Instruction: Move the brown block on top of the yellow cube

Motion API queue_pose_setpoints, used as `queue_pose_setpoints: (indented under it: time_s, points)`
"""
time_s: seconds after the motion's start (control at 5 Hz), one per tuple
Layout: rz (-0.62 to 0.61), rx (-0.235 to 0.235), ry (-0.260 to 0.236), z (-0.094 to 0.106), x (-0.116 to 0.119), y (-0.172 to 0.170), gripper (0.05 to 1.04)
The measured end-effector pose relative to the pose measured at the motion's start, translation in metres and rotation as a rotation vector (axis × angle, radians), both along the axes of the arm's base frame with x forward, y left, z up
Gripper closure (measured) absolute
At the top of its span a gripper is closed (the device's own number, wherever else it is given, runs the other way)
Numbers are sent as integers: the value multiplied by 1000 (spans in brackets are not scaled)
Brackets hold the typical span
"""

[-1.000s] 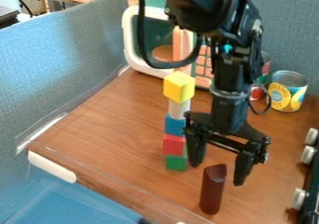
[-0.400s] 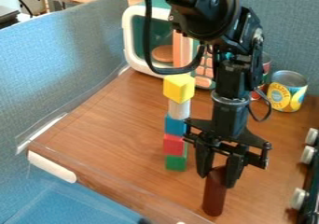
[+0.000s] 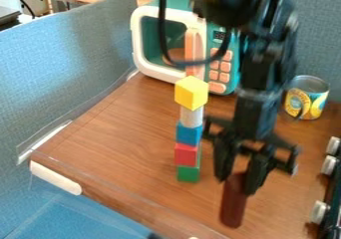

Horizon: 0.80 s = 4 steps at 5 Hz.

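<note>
The black gripper hangs to the right of the block tower, shut on the upper end of the brown block. The block stands upright, its lower part showing below the fingers near the front of the table. The yellow cube tops the tower, resting on a whitish piece, with a blue block, a red block and a green block beneath. The held brown block is lower than the yellow cube and to its right.
A toy microwave stands behind the tower. A can is at the back right. White knobs line the right edge. Grey partitions border the wooden table at left and back.
The gripper's fingers came down and closed on the brown block's top. Since then the arm has shifted right and the block has moved slightly right and up with it.
</note>
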<state>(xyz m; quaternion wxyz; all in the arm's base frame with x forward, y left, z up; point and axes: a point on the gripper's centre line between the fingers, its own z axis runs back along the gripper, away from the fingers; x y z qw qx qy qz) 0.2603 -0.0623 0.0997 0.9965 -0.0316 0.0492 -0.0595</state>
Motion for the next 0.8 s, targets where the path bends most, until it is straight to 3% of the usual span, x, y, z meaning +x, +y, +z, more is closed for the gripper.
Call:
queue_pose_setpoints:
  time_s: [0.4,0.6,0.8]
  points:
    - [-13,-111,-64,101,-9,-17,606]
    - [49,-157,-65,128,-2,-4,606]
    - [50,-183,-106,153,4,2,606]
